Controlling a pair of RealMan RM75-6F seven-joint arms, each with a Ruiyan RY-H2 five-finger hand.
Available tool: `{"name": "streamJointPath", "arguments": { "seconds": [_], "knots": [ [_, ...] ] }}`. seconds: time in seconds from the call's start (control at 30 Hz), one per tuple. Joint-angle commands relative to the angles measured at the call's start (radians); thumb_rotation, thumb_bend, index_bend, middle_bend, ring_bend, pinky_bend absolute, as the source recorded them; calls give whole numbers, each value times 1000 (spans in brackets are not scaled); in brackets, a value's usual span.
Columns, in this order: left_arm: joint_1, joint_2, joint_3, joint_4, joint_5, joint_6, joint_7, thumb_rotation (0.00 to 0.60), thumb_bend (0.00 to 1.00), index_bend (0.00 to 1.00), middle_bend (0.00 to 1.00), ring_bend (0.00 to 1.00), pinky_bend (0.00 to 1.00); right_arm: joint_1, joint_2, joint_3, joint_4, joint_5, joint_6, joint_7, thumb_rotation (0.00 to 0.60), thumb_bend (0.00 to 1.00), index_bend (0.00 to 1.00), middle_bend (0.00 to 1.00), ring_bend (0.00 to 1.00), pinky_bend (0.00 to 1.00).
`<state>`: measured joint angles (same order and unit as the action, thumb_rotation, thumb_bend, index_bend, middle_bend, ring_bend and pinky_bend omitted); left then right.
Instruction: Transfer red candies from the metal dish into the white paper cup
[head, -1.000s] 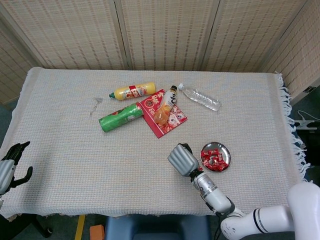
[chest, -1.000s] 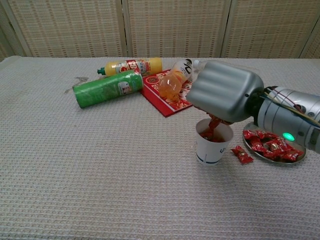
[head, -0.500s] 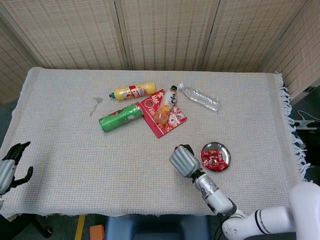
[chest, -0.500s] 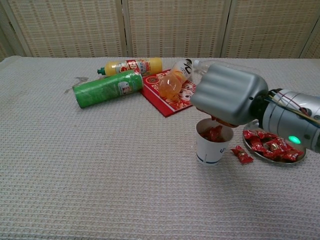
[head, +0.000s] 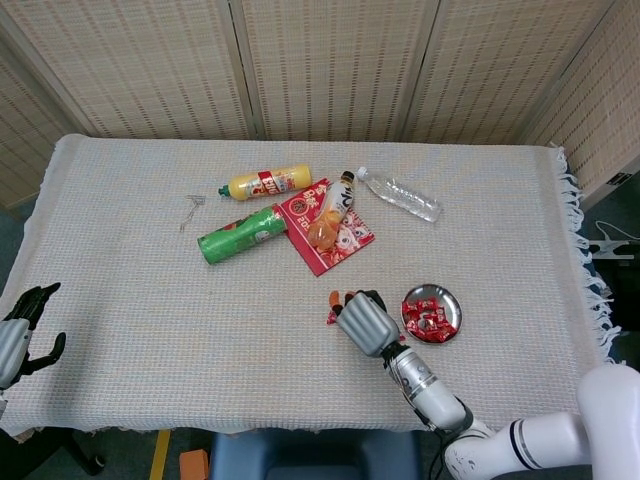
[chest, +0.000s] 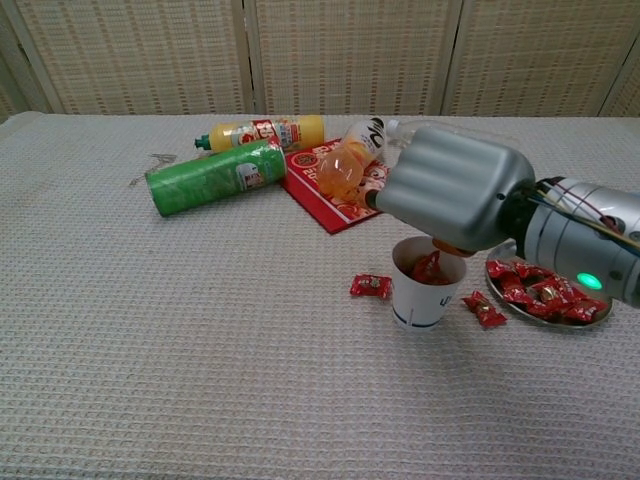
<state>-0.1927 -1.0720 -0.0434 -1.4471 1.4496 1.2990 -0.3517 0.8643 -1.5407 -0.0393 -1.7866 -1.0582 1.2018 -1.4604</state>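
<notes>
The white paper cup (chest: 425, 287) stands on the table with red candies (chest: 428, 266) inside. My right hand (chest: 450, 190) hovers just above its rim, back toward the chest camera, and I see nothing in its fingers. In the head view this right hand (head: 364, 322) hides the cup. The metal dish (chest: 592, 318) lies to the right of the cup, also in the head view as the dish (head: 452, 305), and holds several red candies (chest: 540, 290). One loose candy (chest: 370, 286) lies left of the cup and another candy (chest: 483, 310) to its right. My left hand (head: 20, 330) hangs empty, off the table's near left corner.
Behind the cup lie a green can (chest: 213, 176), a yellow bottle (chest: 265, 132), a red packet (chest: 335, 195), an orange bottle (chest: 345, 165) and a clear bottle (head: 400, 194). The cloth's fringed right edge (head: 585, 260) is close to the dish.
The candy that hung from my right hand has dropped into the cup. A new red candy now lies on the cloth left of the cup. The hand stayed in place.
</notes>
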Motion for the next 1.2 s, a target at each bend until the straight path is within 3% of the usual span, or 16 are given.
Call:
{"name": "streamJointPath", "arguments": {
  "seconds": [0.03,0.27,0.53,0.83,0.97,1.07,1.2],
  "knots": [
    [0,0,0,0,1,0,0,600,499,33,73,17,265,-3,6,-4,-9,-7,6,0,600,260,209,483,667,1000],
    [1,1,0,-1,2,4,-2,600,499,33,72,17,265,-22,36,3,-34,-23,31,43,600,253,208,479,666,1000],
    [-1,-3,0,0,-2,-3,8,600,497,33,73,18,266,-48,67,104,-18,56,-75,414,600,245,199,413,661,1000],
    [-4,-7,-1,2,-8,-11,18,600,498,33,72,26,265,-46,91,154,47,83,-148,608,600,244,161,380,637,1000],
    [-8,-12,-3,4,-14,-18,28,600,498,33,75,26,266,-51,93,150,127,49,-175,689,600,244,206,379,632,1000],
    [-12,-17,-3,6,-18,-28,37,600,498,33,78,27,266,-53,80,147,195,36,-191,729,600,244,223,410,632,1000],
    [-16,-22,-6,10,-30,-38,46,600,498,33,82,30,266,-43,65,165,246,39,-225,789,600,244,221,523,638,1000]
  ]
}}
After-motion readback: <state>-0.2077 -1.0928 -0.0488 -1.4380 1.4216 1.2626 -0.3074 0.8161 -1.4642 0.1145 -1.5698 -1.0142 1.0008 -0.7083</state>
